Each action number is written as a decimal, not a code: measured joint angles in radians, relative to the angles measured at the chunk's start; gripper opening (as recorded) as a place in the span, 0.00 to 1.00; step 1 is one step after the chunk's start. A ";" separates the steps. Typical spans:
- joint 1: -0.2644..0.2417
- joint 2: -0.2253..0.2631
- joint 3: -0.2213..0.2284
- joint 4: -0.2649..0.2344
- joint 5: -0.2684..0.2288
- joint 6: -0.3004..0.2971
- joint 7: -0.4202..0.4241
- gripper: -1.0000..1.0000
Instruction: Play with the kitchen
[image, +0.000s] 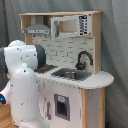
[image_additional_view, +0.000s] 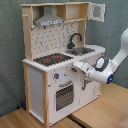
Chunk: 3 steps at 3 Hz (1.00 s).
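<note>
The kitchen (image_additional_view: 45, 75) is white and light wood, with a black-red hob (image_additional_view: 52, 59), a black tap (image_additional_view: 75, 39), a sink (image_additional_view: 84, 50), a grey hood (image_additional_view: 49, 20) and an oven door (image_additional_view: 65, 95). In the second exterior view my gripper (image_additional_view: 76, 66) reaches in from the right. It sits against the front panel just under the counter edge, right of a knob (image_additional_view: 56, 76). In the first exterior view the kitchen (image: 75, 95) shows its sink (image: 70, 75) and tap (image: 83, 59), and my white arm (image: 22, 85) hides the gripper.
The upper cabinet door (image_additional_view: 98, 11) stands open at the top right of the second exterior view. Wooden boards (image_additional_view: 100, 112) carry the kitchen there. A grey curtain (image: 114, 45) hangs behind.
</note>
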<state>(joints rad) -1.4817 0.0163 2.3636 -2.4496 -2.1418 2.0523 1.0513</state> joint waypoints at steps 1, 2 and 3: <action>0.000 0.005 -0.002 0.000 0.000 0.008 0.108 0.00; 0.000 0.010 -0.004 0.000 0.000 0.017 0.208 0.00; 0.000 0.012 -0.004 -0.001 0.000 0.022 0.295 0.00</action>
<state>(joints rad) -1.4814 0.0283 2.3592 -2.4502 -2.1423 2.0740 1.3460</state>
